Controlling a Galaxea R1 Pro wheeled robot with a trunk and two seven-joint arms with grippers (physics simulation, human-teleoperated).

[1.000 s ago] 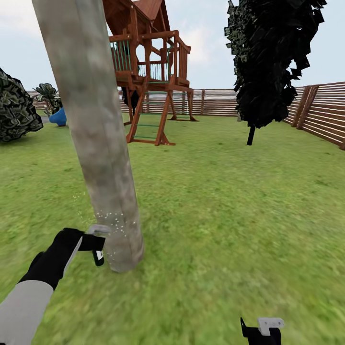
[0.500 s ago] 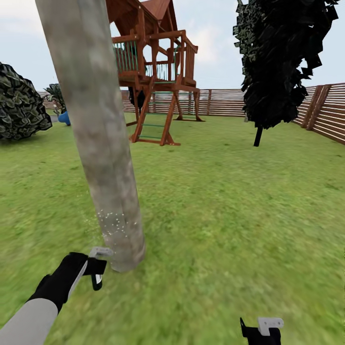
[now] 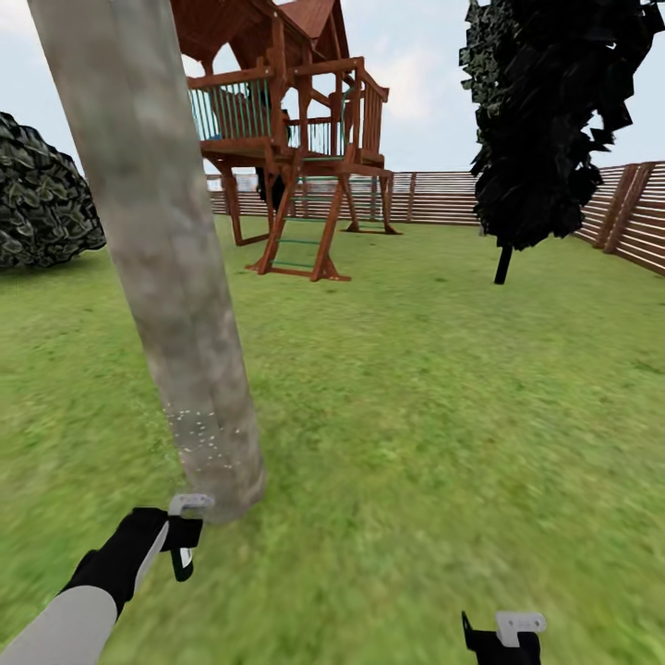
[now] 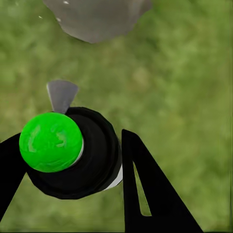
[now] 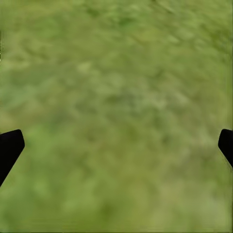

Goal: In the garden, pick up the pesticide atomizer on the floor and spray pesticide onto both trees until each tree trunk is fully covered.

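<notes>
One thick grey-tan tree trunk (image 3: 175, 277) rises at the left of the head view, with white spray specks (image 3: 199, 436) low on it. My left gripper (image 3: 183, 540) is shut on the pesticide atomizer (image 3: 189, 517), just in front of the trunk's foot and slightly left of it. In the left wrist view the atomizer (image 4: 73, 155) shows a green top, a black body and a grey nozzle (image 4: 62, 94) aimed at the trunk base (image 4: 97, 19). My right gripper (image 3: 503, 637) hangs open over the grass floor (image 5: 116, 116), holding nothing.
A red-brown wooden playhouse (image 3: 296, 157) stands behind the trunk. A black cone-shaped tree (image 3: 545, 120) is at the back right and a dark bush (image 3: 42, 203) at the left. A slatted brown fence (image 3: 637, 222) rings the lawn.
The head view has shifted, so the whole scene sits differently. Against the trunk, my left gripper with the atomizer has sunk lower, to the trunk's foot. The right gripper is unchanged.
</notes>
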